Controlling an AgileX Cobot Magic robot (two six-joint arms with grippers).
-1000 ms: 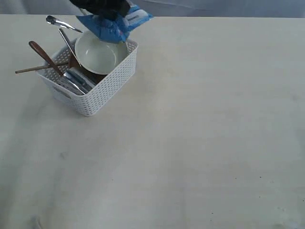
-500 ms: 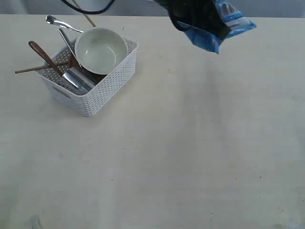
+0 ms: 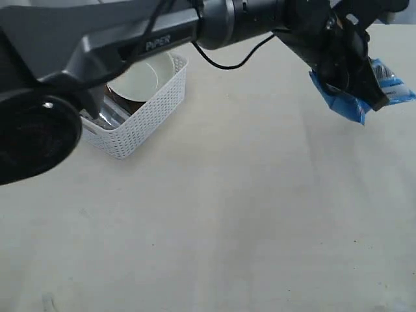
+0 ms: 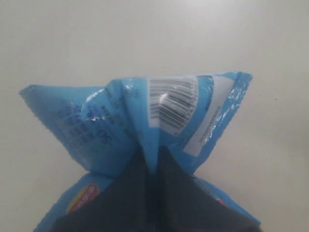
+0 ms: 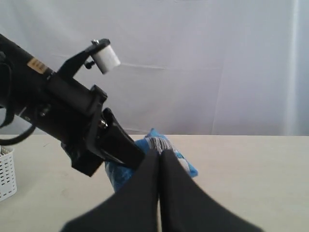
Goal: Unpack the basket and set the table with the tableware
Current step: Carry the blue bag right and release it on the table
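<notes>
Two claws are pressed together, the right claw [image 5: 159,162] empty and the left claw [image 4: 153,159] pinching the blue snack packet [image 3: 344,104] over the far right edge of the desk [image 3: 227,214], well apart from the basket [image 3: 146,117] with the bowl [image 3: 140,78] at the far left corner.

A crinkly blue snack packet [image 3: 351,108] [image 4: 159,111] [image 5: 121,177] sits at the far right of the scene. Its foil is pinched together at the middle, so the wrapper folds into sharp creases and its corners splay outward. A white panel on it carries a black barcode and a strip of fine print; another face has small dark blue lettering, and a red and yellow logo shows at one corner. One sealed edge is serrated. Behind the scene hangs a pale, softly creased curtain [image 5: 203,63].
</notes>
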